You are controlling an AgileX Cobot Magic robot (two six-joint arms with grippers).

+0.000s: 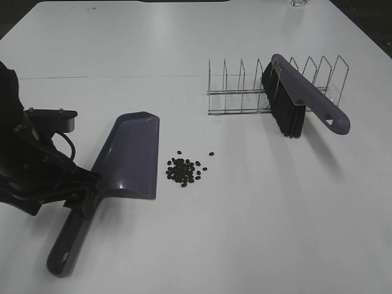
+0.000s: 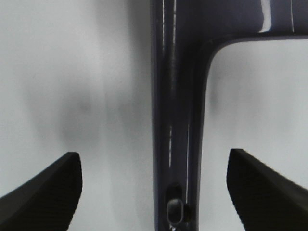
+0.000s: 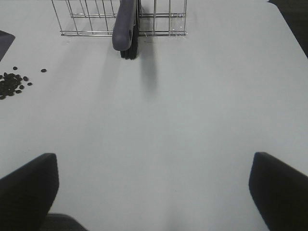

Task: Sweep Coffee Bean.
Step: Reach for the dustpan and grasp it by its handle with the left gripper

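The coffee beans [image 1: 184, 171] lie in a small dark pile on the white table, just right of the purple-grey dustpan [image 1: 130, 158]. The dustpan lies flat with its handle [image 1: 68, 242] pointing toward the near edge. My left gripper [image 1: 82, 196] is open and straddles the handle [image 2: 175, 144]; both fingers [image 2: 43, 192] stand clear of it. A purple brush [image 1: 303, 98] with black bristles leans in a wire rack [image 1: 236, 92]. My right gripper [image 3: 154, 192] is open and empty over bare table, out of the exterior view. The beans [image 3: 10, 84] and the brush [image 3: 124, 29] show in the right wrist view.
The wire rack [image 3: 163, 24] stands at the back right of the table. The base of a clear glass [image 1: 298, 2] shows at the far edge. Bare white table [image 1: 263, 214] lies right of the beans.
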